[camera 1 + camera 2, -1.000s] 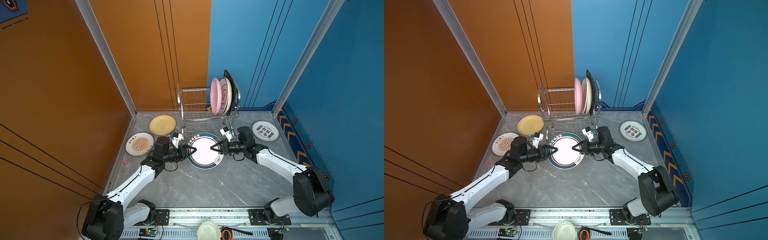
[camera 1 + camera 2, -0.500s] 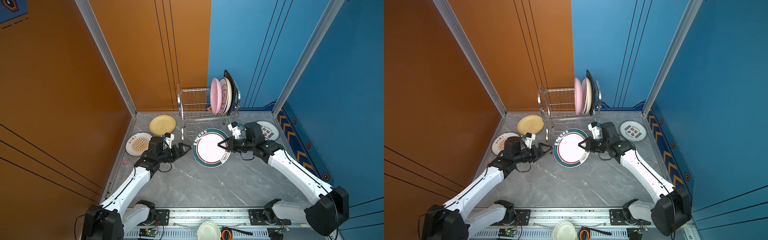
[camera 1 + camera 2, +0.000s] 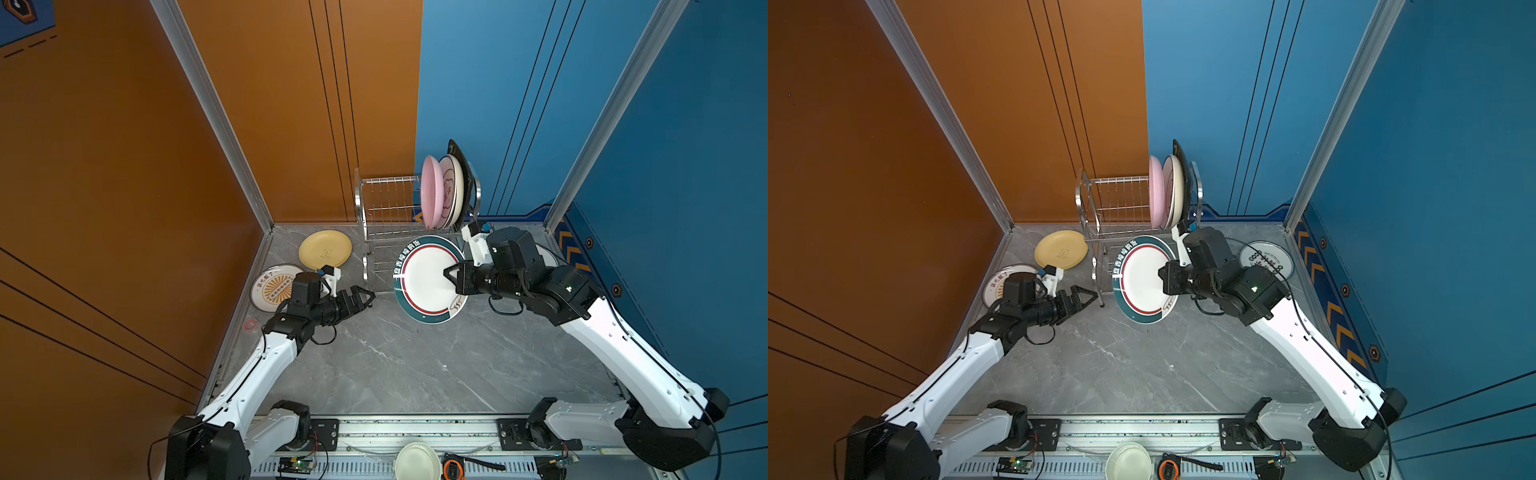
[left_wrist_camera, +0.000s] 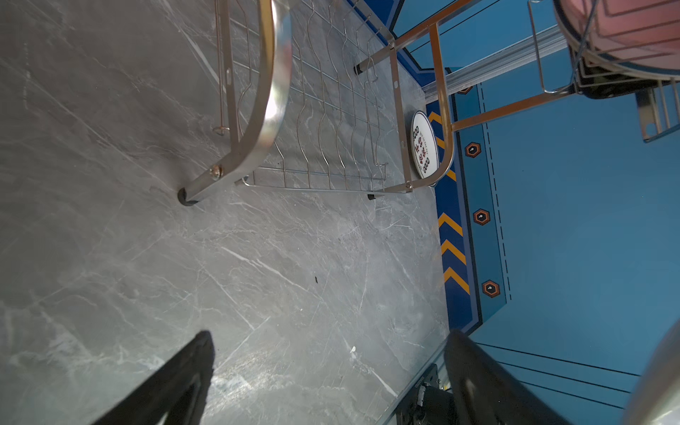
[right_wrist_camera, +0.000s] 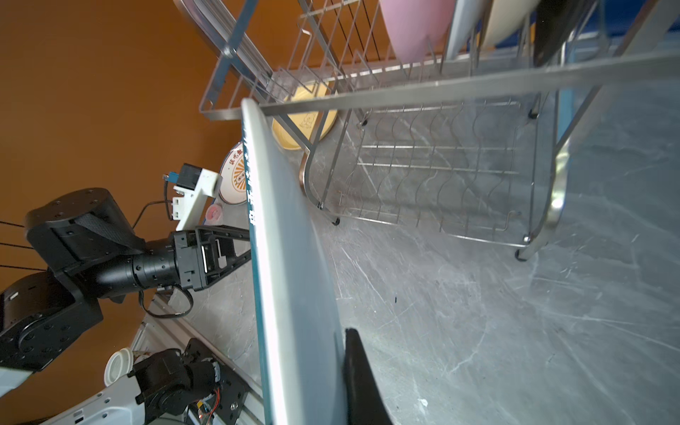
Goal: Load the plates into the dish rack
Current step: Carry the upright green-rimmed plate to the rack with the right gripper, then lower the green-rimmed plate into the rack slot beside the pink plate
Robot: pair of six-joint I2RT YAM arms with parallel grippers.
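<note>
one plate matters now: the teal-ringed plate (image 3: pixel 422 286), tilted up on edge over the table (image 3: pixel 395 365), its rim clamped in my right claw (image 3: pixel 452 279). my left claw (image 3: pixel 366 297) hangs spread and empty just beside it, low by a front leg of the dish rack (image 3: pixel 386 195). the rack lies straight beyond the plate, whose far edge sits close to the upper tier's front rail. slots stand free left of the pink plate (image 3: pixel 428 191), so i judge the right arm must lift, then push back.
</note>
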